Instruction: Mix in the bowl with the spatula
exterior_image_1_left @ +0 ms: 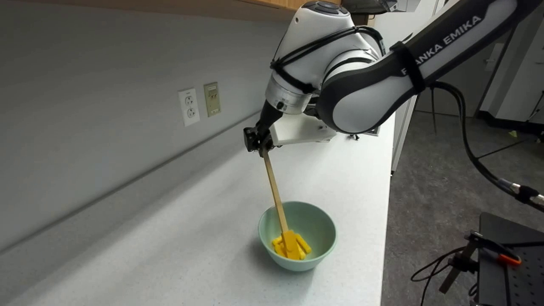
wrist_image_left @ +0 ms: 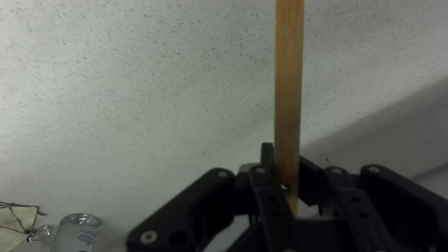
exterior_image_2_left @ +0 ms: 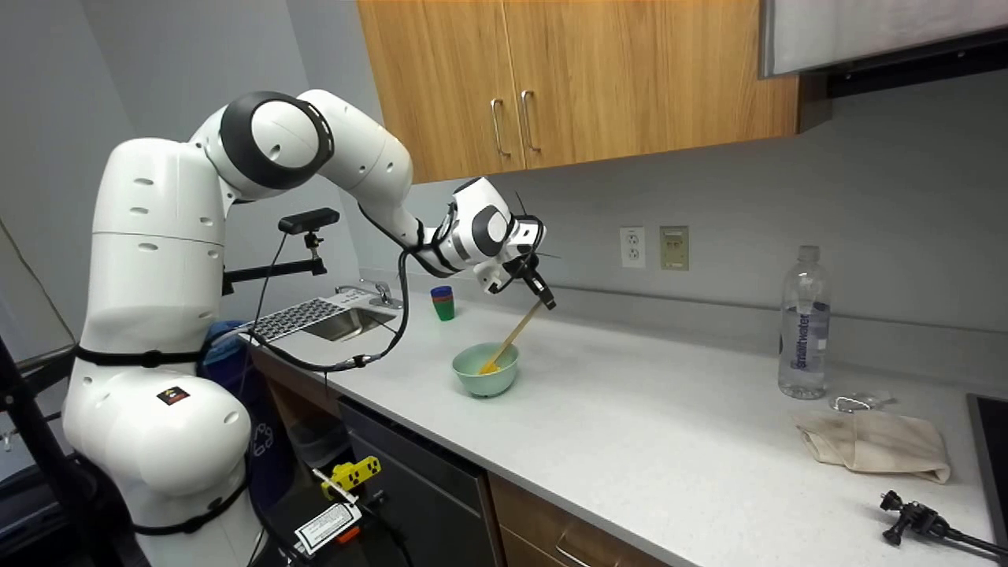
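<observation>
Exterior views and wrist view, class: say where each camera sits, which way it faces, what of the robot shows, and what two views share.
An exterior view: higher than the counter, looking down along it at the bowl; forearm, wrist and gripper show.
An exterior view: in front of the counter, facing the back wall and cupboards; most of the arm shows.
Wrist view: on the wrist, looking along the spatula toward the counter; only the gripper shows.
Both exterior views share the bowl, spatula and white outlet.
</observation>
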